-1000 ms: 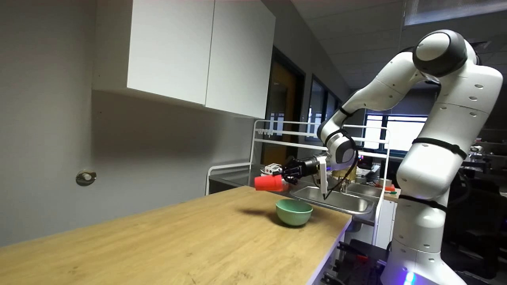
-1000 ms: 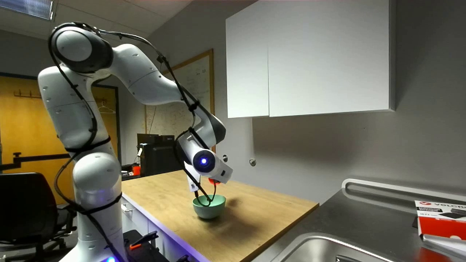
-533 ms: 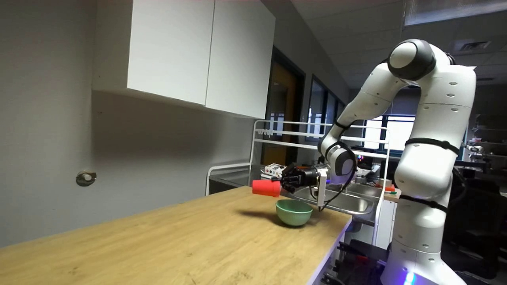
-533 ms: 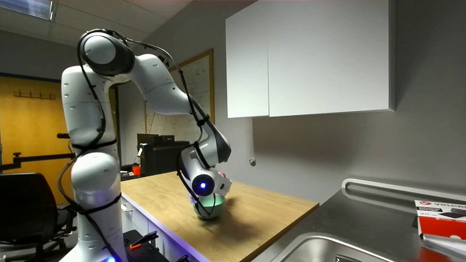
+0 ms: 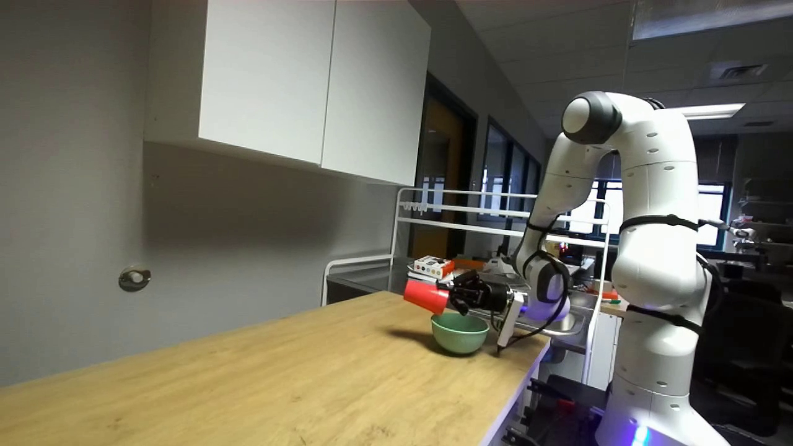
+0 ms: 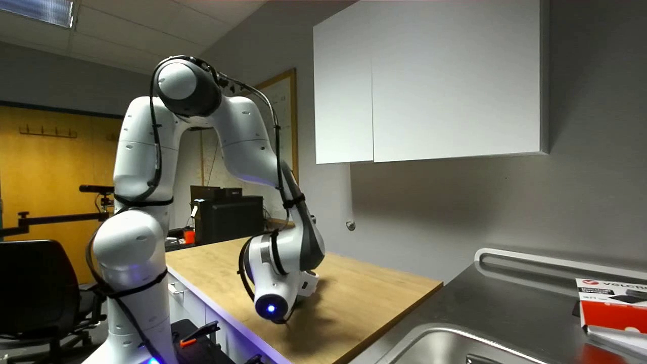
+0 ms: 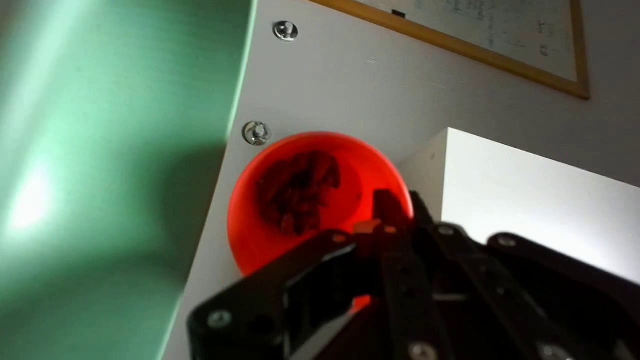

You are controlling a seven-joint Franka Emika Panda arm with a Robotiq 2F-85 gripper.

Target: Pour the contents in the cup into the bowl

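Our bench (image 5: 297, 365) is the biggest thing, and our arm (image 5: 658, 266) bends down by one end of it, with the end effector (image 7: 404, 206) at its tip. Next comes the bowl (image 5: 460, 337), upright on the bench. In an exterior view we see the cup (image 5: 424, 295) up in the air, lying on its side, with its mouth a bit low and close above the bowl's rim. The end effector pinches the cup by its wall, and one finger (image 7: 386, 205) pokes inside. Dark bits (image 7: 300, 192) lie deep in the cup, on the side next to the bowl, so we think the pour is at its start. To do it well, we should bring the mouth over the middle of the bowl; we can't tell if it is there. Then we should tip the cup more, slowly, so the bits slide and don't jump. The finger seems to be on the side away from the bowl, so it should not block much. If some bits stick, a small shake may help
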